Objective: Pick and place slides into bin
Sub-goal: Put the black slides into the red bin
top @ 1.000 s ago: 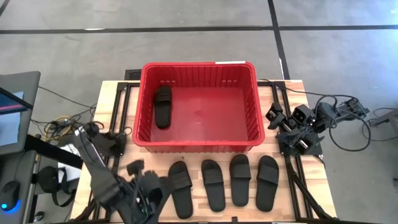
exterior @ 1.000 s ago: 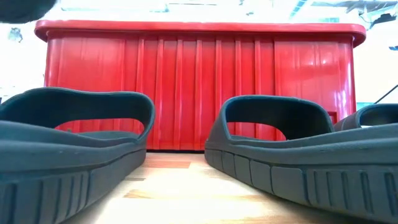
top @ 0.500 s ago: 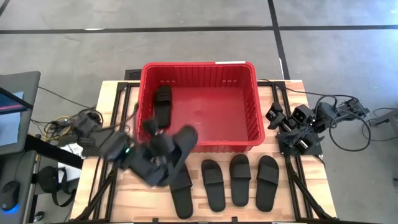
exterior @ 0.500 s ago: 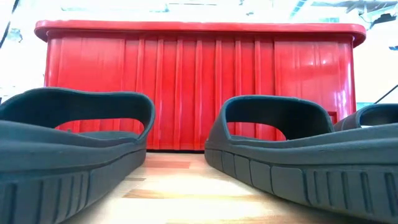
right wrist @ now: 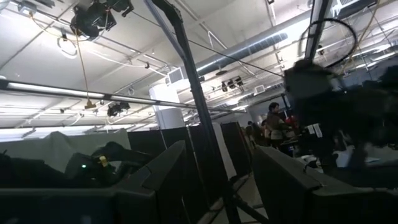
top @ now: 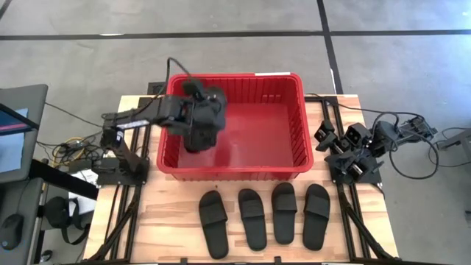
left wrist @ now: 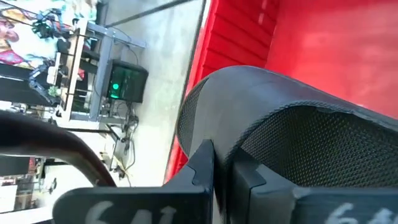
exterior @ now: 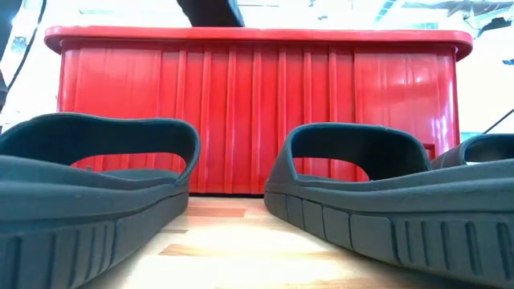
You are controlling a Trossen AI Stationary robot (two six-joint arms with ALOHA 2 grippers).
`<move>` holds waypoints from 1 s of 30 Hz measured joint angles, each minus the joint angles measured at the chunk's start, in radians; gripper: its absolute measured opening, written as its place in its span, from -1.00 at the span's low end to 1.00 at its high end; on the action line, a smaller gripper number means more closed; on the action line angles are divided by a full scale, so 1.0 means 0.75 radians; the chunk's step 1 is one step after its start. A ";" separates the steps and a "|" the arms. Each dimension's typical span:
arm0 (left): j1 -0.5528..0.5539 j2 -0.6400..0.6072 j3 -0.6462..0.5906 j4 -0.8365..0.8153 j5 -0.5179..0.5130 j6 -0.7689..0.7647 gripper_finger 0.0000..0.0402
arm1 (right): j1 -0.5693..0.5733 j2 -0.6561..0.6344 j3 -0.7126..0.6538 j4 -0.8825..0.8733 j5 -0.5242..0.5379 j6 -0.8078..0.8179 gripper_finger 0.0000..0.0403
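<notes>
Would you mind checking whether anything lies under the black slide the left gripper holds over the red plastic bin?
Yes: another black slide lies on the red plastic bin's floor beneath the held slide in the left gripper.

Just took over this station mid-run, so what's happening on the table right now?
The left gripper is over the left end of the red bin, shut on a black slide. Four more slides lie in a row on the table in front of the bin. The right arm is parked at the table's right edge, gripper open.
</notes>
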 joint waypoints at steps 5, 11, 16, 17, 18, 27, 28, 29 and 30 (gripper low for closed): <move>0.160 0.006 -0.100 0.228 0.084 0.245 -1.00 | 0.000 0.000 0.000 0.000 0.000 0.000 -0.14; 0.289 0.007 -0.281 0.462 0.190 0.402 -1.00 | 0.000 0.000 0.000 0.000 0.001 0.001 -0.14; 0.356 0.007 -0.472 0.599 0.258 0.430 -1.00 | 0.000 0.001 0.000 -0.001 0.036 0.001 -0.14; 0.365 0.007 -0.512 0.636 0.267 0.429 -1.00 | -0.001 0.001 0.000 -0.001 0.037 0.001 -0.14; 0.375 0.007 -0.550 0.672 0.277 0.427 -1.00 | -0.002 0.001 0.000 -0.001 0.036 0.001 -0.14; 0.421 0.007 -0.828 0.947 0.314 0.367 -1.00 | -0.002 0.001 0.000 -0.021 0.123 0.000 -0.14; 0.426 0.007 -0.858 0.973 0.317 0.353 -1.00 | -0.003 0.001 0.000 -0.024 0.133 0.000 -0.14; 0.431 0.007 -0.886 0.992 0.318 0.345 -1.00 | -0.003 0.001 0.000 -0.025 0.137 0.001 -0.14; 0.436 0.007 -0.912 1.005 0.318 0.334 -1.00 | -0.003 0.001 0.000 -0.025 0.137 0.000 -0.14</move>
